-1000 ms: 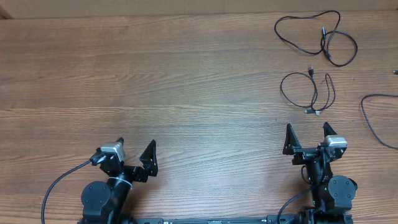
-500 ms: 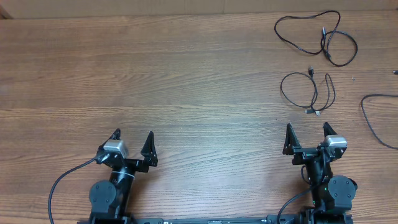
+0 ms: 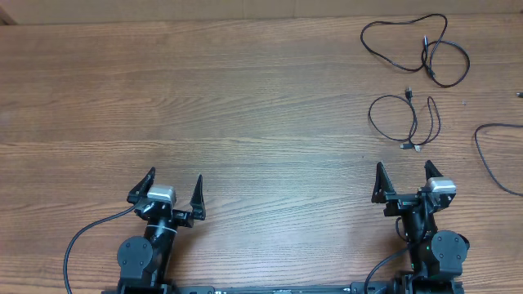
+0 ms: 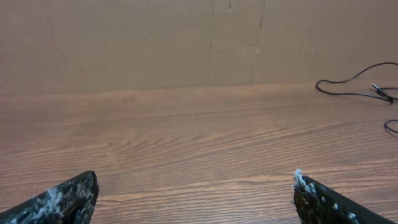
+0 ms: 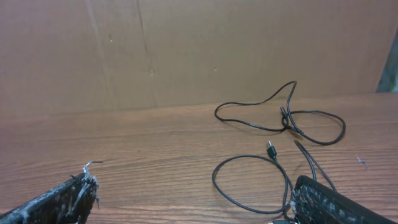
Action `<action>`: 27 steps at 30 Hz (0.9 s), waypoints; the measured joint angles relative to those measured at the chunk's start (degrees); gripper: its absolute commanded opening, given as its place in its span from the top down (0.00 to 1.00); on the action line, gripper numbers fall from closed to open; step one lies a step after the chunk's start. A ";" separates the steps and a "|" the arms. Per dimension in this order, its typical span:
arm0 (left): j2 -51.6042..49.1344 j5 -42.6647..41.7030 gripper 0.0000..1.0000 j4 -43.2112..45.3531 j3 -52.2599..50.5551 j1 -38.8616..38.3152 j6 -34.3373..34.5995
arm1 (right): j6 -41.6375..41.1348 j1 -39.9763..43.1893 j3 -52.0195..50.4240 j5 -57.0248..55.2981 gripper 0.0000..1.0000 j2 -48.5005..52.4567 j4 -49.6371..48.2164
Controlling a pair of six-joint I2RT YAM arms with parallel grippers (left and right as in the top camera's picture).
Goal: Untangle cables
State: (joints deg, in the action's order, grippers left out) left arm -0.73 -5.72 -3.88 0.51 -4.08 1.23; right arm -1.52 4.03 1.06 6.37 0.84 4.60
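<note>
**Brown wood-grain table** (image 3: 245, 98): fills the overhead frame.

**Left gripper** (image 3: 175, 176), black, two-finger: lower left of the overhead frame. Fingers spread wide with nothing between them, over bare wood.

**Right gripper** (image 3: 402, 167), black, two-finger: lower right. Fingers spread wide and empty, near the lower end of the middle cable.

**Thin black cables**, three, lying apart on the right side:
- long double-looped cable (image 3: 365, 36), upper right corner
- middle cable (image 3: 370, 115), a smaller loop with plug ends, below the first
- edge cable (image 3: 476, 140), cut off by the right border
</note>
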 measured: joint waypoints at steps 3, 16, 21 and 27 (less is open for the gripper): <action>0.00 0.00 0.00 0.00 0.00 0.00 0.72 | 0.00 0.00 0.00 -0.02 0.00 0.00 0.02; 0.00 0.00 0.01 0.02 0.00 0.00 3.15 | 0.02 0.00 0.00 0.00 0.00 0.00 0.02; 0.00 0.00 0.01 0.02 0.00 0.00 3.28 | 0.00 0.00 0.00 -0.02 0.00 0.00 0.02; 0.00 0.00 0.01 0.02 0.00 0.00 3.28 | 0.02 0.00 0.00 -0.02 0.00 0.00 0.02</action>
State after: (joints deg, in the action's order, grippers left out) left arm -0.73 -5.72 -3.86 0.51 -4.08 4.51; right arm -1.50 4.03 1.06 6.35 0.84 4.62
